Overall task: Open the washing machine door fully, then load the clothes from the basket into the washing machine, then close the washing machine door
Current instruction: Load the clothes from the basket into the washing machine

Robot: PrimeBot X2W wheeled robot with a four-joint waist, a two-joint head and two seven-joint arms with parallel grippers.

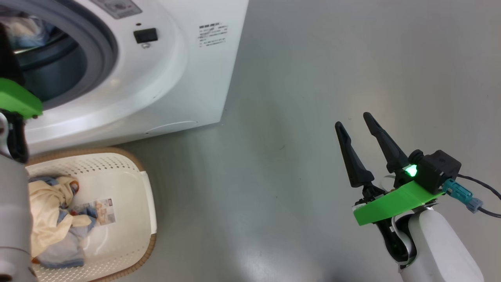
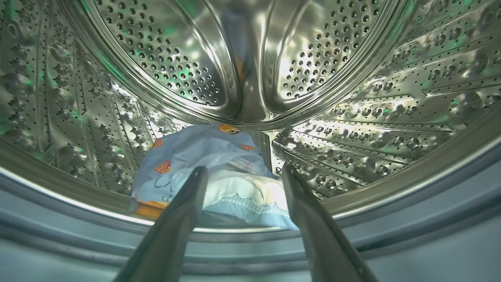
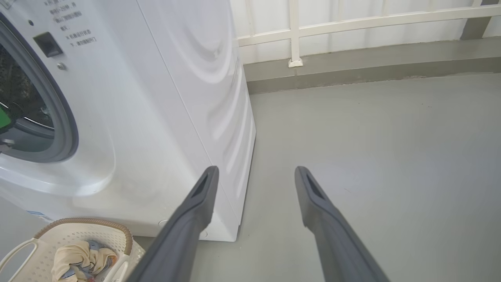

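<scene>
Inside the washing machine (image 1: 176,78) the left tool (image 2: 244,168) gapes empty by the clothes (image 2: 195,152); outside, the right tool (image 1: 353,120) gapes empty too.

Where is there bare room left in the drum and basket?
Steel perforated drum: bare either side of the light blue printed garment at its front. Cream perforated basket: free around the paper label; crumpled clothes crowd its left.

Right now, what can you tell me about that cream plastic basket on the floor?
The cream-white perforated plastic basket has a brown woven-look rim and white side handles. It stands upright on the grey floor, just before the white washing machine. Inside lie crumpled cream and light blue clothes, and a paper label on its bottom.
</scene>
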